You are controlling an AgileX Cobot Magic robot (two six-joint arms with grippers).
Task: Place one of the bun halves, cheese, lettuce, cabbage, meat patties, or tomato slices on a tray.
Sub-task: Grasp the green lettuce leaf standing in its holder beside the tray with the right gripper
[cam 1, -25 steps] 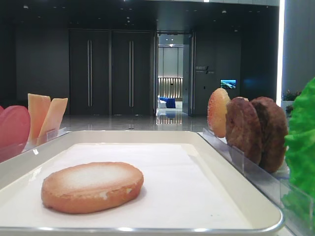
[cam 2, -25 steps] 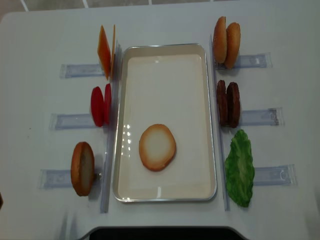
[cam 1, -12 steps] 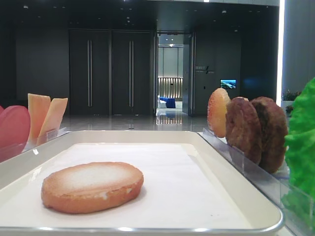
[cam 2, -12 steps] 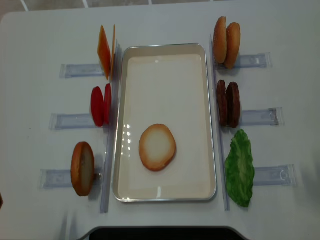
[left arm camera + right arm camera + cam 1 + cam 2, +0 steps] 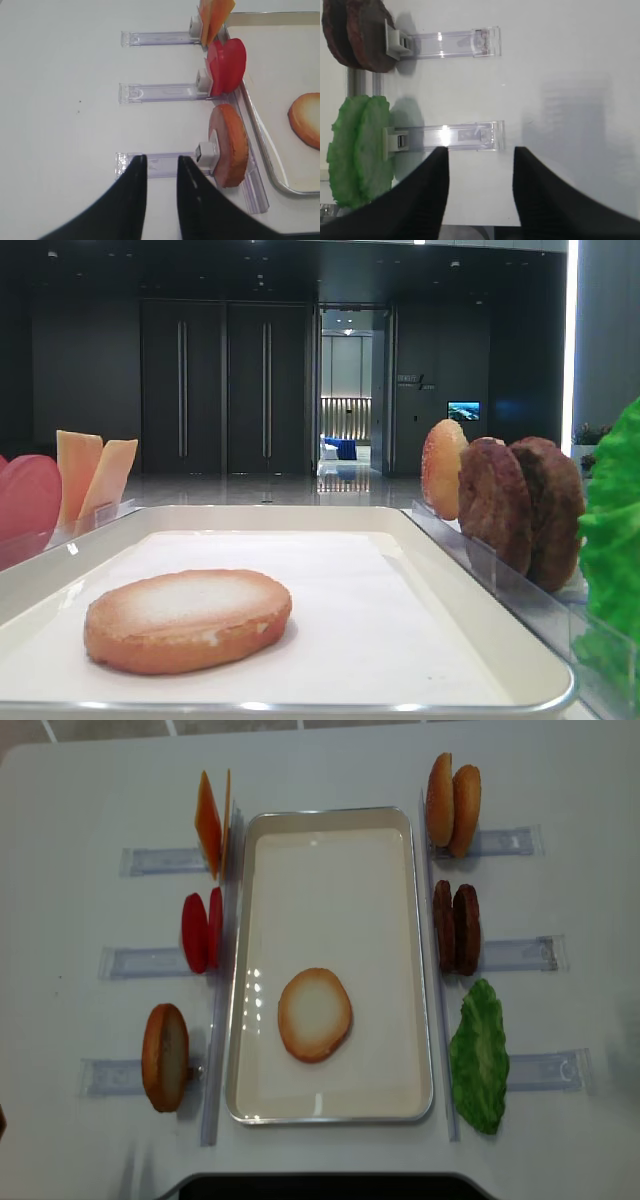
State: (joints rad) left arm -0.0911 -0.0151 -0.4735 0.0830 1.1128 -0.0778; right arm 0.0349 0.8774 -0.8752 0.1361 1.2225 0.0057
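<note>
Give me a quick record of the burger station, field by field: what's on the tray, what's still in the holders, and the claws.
tray: one bun half lying flat
left holders: cheese, tomato slices, a bun half
right holders: two bun halves, meat patties, lettuce
left claw: open, empty
right claw: open, empty

The left gripper (image 5: pixel 160 187) hangs over the white table (image 5: pixel 60 100), its two dark fingers (image 5: pixel 131 200) slightly apart with nothing between them, just above a clear holder (image 5: pixel 160 164). Standing upright in that holder is a bun half (image 5: pixel 231 145), beside the tray (image 5: pixel 260 145) rim. Further along the rim stand tomato slices (image 5: pixel 227 65) and cheese (image 5: pixel 216 12). Another bun half (image 5: pixel 306 120) lies flat inside the tray at the right edge.
</note>
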